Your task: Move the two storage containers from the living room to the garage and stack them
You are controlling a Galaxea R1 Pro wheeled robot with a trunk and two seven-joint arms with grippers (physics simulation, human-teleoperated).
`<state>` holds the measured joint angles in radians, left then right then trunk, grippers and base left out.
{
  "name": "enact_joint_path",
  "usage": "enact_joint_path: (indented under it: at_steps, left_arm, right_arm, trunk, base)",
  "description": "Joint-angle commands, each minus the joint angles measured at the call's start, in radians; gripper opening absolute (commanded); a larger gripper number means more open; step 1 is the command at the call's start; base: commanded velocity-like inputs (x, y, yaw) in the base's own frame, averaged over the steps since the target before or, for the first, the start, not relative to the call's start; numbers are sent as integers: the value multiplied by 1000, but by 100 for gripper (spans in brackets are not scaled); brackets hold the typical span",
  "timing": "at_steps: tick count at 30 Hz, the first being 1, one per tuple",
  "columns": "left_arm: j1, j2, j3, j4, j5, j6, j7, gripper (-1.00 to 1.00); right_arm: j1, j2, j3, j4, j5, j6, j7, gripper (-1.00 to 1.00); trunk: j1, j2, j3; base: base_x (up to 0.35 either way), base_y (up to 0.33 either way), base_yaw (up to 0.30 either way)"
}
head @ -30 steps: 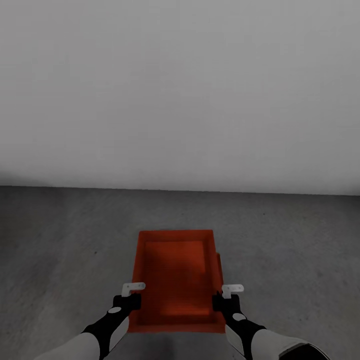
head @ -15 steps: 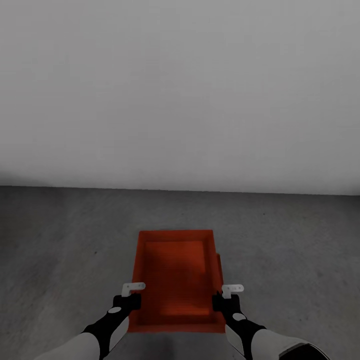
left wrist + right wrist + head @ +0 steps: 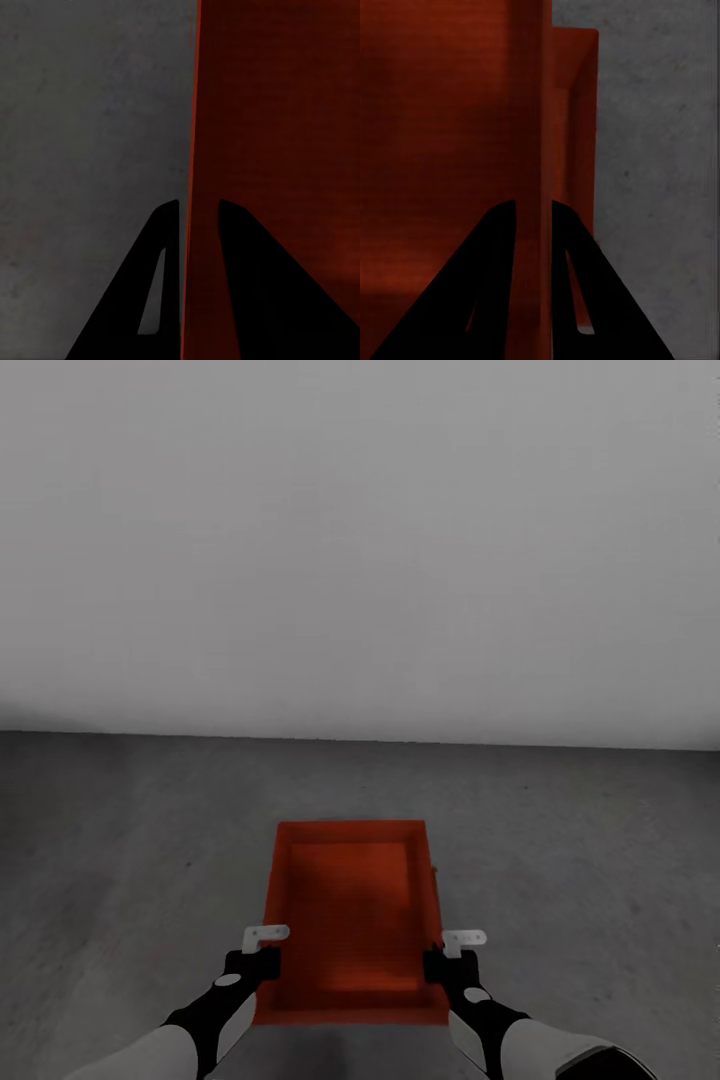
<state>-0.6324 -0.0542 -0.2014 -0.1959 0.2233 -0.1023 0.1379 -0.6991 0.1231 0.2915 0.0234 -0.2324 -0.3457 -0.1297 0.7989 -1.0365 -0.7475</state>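
I hold a red-orange open-top storage container point(image 3: 350, 910) low in front of me, over the dark grey concrete floor point(image 3: 600, 840) of the garage. My left gripper point(image 3: 262, 958) is shut on its left wall point(image 3: 196, 112), one finger point(image 3: 142, 300) outside and one inside. My right gripper point(image 3: 440, 960) is shut on its right wall point(image 3: 534, 112) in the same way. The second container point(image 3: 576, 112) lies directly beneath it on the floor. Only a narrow strip of that one's rim point(image 3: 434, 873) peeks out past the held container's right side.
A plain white wall point(image 3: 360, 540) stands a short way ahead, meeting the floor across the whole head view. Bare concrete spreads to the left point(image 3: 120, 860) and right of the containers.
The strip of the lower container showing at the held container's right side has narrowed to a sliver. Both grippers keep their hold and have barely moved.
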Motion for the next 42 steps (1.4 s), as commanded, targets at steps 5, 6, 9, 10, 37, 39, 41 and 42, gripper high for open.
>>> enact_joint_path:
  at_steps: [5,6,9,10,37,39,41,42]
  left_arm:
    - [-1,31,14,-2,-4,-25,20,-100]
    - [-1,31,14,-2,-4,-25,20,-100]
    - [-1,31,14,-2,-4,-25,20,-100]
    - [-1,31,14,-2,-4,-25,20,-100]
    - [-1,30,14,-2,-5,-25,20,-100]
    - [-1,31,14,-2,-4,-25,20,-100]
    - [-1,31,14,-2,-5,-25,20,-100]
    - [-1,31,14,-2,-4,-25,20,-100]
  right_arm:
    - [1,1,-25,4,1,-2,1,-100]
    - [1,1,-25,4,1,-2,1,-100]
    - [0,1,-25,4,1,-2,1,-100]
    - [0,0,-25,4,1,-2,1,-100]
    - [0,1,-25,4,-1,-2,-1,-100]
    - [0,1,-25,4,-1,-2,-1,-100]
    - [0,1,-25,4,-1,-2,-1,-100]
    - [1,1,-25,4,-1,-2,-1,-100]
  trunk:
    - [0,-1,-1]
    - [0,-1,-1]
    - [0,-1,-1]
    - [0,-1,-1]
    - [0,-1,-1]
    - [0,-1,-1]
    - [0,-1,-1]
    - [0,-1,-1]
  base:
    - [-14,-58,0]
    - [-4,-15,0]
    - [-2,-7,0]
    - [-1,-3,0]
    - [-17,-42,-77]
    - [0,0,-59]
    - [0,0,-26]
    - [0,0,-15]
